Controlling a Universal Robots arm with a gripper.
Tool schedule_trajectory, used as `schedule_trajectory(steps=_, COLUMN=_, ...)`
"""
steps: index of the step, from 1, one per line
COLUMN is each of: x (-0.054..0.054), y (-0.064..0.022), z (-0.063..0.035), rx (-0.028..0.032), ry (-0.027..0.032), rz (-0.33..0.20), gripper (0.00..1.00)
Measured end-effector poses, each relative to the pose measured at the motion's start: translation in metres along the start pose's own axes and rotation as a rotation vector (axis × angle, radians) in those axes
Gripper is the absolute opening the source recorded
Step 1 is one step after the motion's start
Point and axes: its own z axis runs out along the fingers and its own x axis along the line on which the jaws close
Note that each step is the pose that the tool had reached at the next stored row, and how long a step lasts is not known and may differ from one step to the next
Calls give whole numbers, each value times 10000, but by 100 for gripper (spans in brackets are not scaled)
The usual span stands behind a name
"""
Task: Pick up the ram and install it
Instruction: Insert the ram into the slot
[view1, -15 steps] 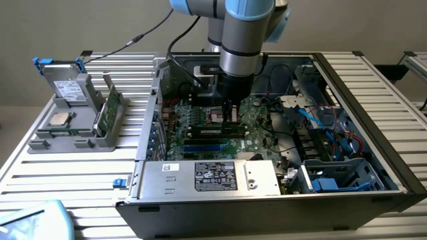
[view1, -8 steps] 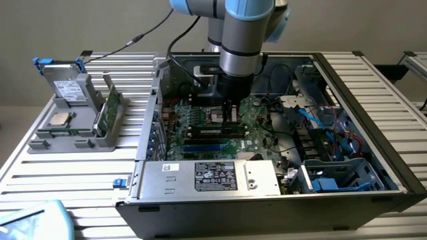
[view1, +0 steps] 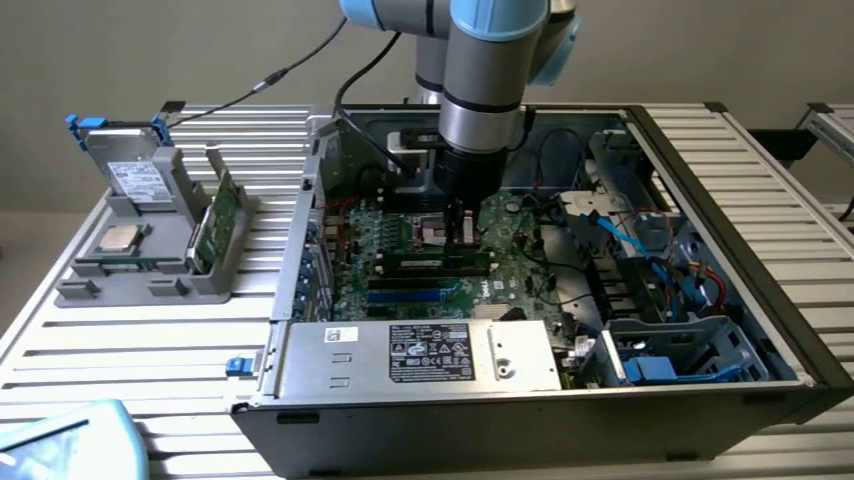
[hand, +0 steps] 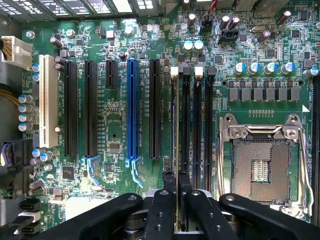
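Observation:
My gripper (view1: 463, 243) reaches straight down into the open computer case (view1: 747, 250), over the motherboard (view1: 400, 235). Its two black fingers (hand: 168, 181) stand close together, shut on the ram (hand: 175, 125). In the wrist view the ram shows edge-on as a thin line along the outermost black memory slot, the one with a white latch (hand: 174, 70). In the exterior view the ram (view1: 420, 263) is a dark narrow stick lying along the slots, just below the fingers. I cannot tell how deep it sits in the slot.
The empty processor socket (hand: 260, 167) lies beside the memory slots, and a blue expansion slot (hand: 131, 107) on the other side. The power supply (view1: 414, 355) fills the left part of the case's near side. A grey holder (view1: 147, 265) at the exterior view's left carries a green card (view1: 214, 225) and a silver chip (view1: 120, 237).

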Motion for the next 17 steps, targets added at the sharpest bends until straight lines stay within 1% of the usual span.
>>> schedule_trajectory(steps=3, x=0, y=0, z=0, rx=0, ry=0, rz=0, gripper=16)
schedule_trajectory(steps=4, x=0, y=0, z=0, rx=0, ry=0, rz=0, gripper=22)
schedule_trajectory(steps=5, x=0, y=0, z=0, rx=0, ry=0, rz=0, gripper=22)
schedule_trajectory(steps=9, x=0, y=0, z=0, rx=0, ry=0, rz=0, gripper=46)
schedule_trajectory(steps=11, x=0, y=0, z=0, rx=0, ry=0, rz=0, gripper=46)
schedule_trajectory(steps=12, x=0, y=0, z=-3, rx=0, ry=1, rz=0, gripper=53)
schedule_trajectory(steps=13, x=0, y=1, z=-11, rx=-1, ry=2, rz=0, gripper=53)
schedule_trajectory(steps=15, x=1, y=6, z=-62, rx=5, ry=2, rz=2, gripper=53)
schedule_trajectory(steps=17, x=1, y=21, z=-116, rx=43, ry=1, rz=5, gripper=53)
